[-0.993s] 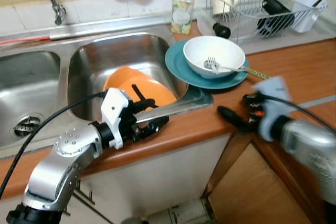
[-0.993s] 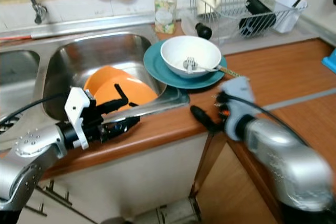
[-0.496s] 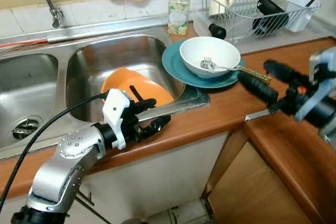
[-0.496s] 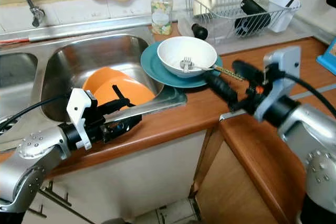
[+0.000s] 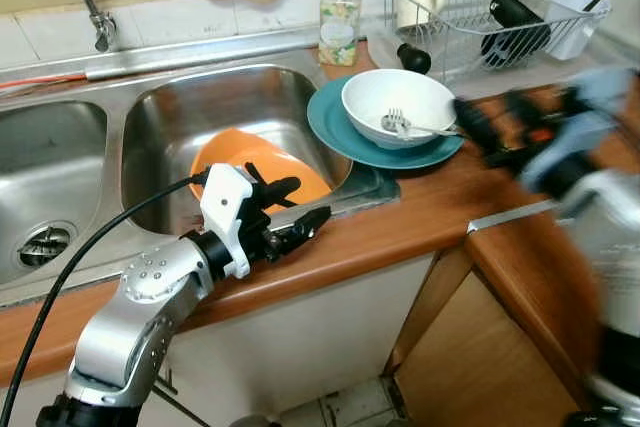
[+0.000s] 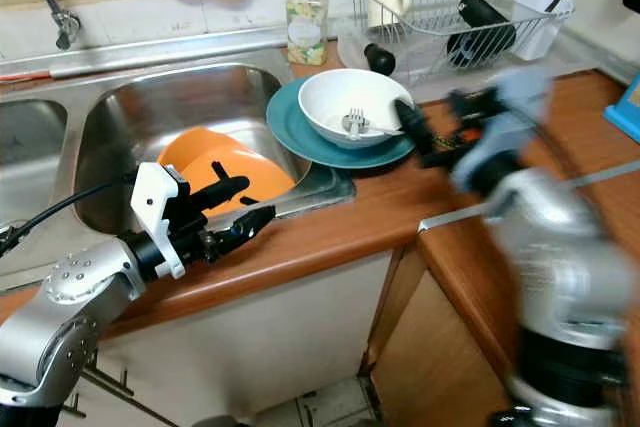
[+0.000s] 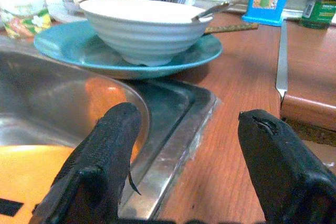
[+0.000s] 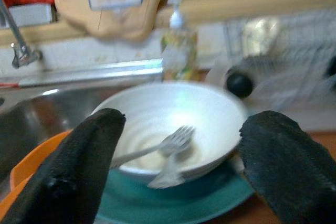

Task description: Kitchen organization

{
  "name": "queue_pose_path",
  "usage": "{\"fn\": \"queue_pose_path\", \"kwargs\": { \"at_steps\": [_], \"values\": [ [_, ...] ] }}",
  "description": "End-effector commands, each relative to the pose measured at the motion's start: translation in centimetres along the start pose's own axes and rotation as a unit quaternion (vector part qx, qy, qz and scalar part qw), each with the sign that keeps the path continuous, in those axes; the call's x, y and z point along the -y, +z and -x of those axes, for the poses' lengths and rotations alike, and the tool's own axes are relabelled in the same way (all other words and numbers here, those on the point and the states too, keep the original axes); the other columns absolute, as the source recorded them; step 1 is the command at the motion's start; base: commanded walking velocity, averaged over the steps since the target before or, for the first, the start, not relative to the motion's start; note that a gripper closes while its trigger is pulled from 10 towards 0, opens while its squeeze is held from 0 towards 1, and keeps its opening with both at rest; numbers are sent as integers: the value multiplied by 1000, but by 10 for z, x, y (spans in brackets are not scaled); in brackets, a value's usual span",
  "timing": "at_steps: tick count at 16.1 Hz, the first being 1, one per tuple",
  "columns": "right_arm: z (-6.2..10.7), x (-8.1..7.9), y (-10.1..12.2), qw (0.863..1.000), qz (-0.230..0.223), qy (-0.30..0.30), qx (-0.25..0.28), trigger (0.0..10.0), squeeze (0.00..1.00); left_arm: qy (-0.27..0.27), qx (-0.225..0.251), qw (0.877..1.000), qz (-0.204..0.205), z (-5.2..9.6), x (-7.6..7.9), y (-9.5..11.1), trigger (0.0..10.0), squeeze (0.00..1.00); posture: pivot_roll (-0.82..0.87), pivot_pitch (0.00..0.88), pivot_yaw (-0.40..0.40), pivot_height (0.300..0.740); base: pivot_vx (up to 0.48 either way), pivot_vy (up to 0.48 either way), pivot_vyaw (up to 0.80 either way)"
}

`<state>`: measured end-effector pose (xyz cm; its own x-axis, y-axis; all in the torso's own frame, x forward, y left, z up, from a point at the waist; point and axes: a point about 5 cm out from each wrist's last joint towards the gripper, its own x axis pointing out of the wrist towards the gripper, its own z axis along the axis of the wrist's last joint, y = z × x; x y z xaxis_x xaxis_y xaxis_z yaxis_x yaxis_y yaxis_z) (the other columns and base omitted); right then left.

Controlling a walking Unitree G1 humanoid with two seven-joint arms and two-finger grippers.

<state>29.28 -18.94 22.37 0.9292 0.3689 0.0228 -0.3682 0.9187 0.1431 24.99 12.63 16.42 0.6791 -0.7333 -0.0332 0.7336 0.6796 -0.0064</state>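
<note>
A white bowl [image 5: 398,105] with a fork [image 5: 402,124] in it stands on a teal plate [image 5: 335,127] on the wooden counter, right of the sink. An orange bowl [image 5: 255,162] lies in the right sink basin [image 5: 200,107]. My left gripper [image 5: 303,207] hovers open over the sink's front rim, beside the orange bowl, holding nothing. My right gripper [image 6: 437,115], blurred by motion, is open just right of the white bowl, pointing at it. In the right wrist view the bowl [image 8: 173,114] and fork [image 8: 169,148] sit between the open fingers [image 8: 79,166].
A soap bottle [image 5: 340,12] stands behind the plate. A wire dish rack [image 5: 490,7] with a mug, a black bottle and a cup is at the back right. The tap [image 5: 95,17] and left basin [image 5: 50,177] are at the left. The counter edge [image 5: 420,232] drops to cupboards.
My right arm has swung up from in front of the counter edge and in toward the white bowl, still open. The left gripper has risen slightly at the sink rim.
</note>
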Motion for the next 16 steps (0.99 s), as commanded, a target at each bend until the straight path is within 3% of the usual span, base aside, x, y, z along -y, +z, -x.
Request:
{"fn": "queue_pose_path", "kwargs": {
  "at_steps": [1,3,8,16],
  "values": [
    [-4,-3,2,1000,7,4,8,0,0,3,0,1000,-10,2,1,2,10000,0,-26,0,24,740,0,0,0],
    [-11,-9,-8,1000,14,7,-6,0,0,4,-3,1000,-11,2,2,1,10000,0,-26,0,25,740,0,0,0],
    [-18,-1,-19,999,11,-31,-26,0,0,2,-2,1000,-12,-2,4,2,10000,0,-26,0,25,740,0,0,0],
    [-20,-5,-24,1000,-3,-9,-28,0,0,5,-1,1000,-10,-2,3,1,10000,0,-25,0,22,740,0,0,0]
  ]
}}
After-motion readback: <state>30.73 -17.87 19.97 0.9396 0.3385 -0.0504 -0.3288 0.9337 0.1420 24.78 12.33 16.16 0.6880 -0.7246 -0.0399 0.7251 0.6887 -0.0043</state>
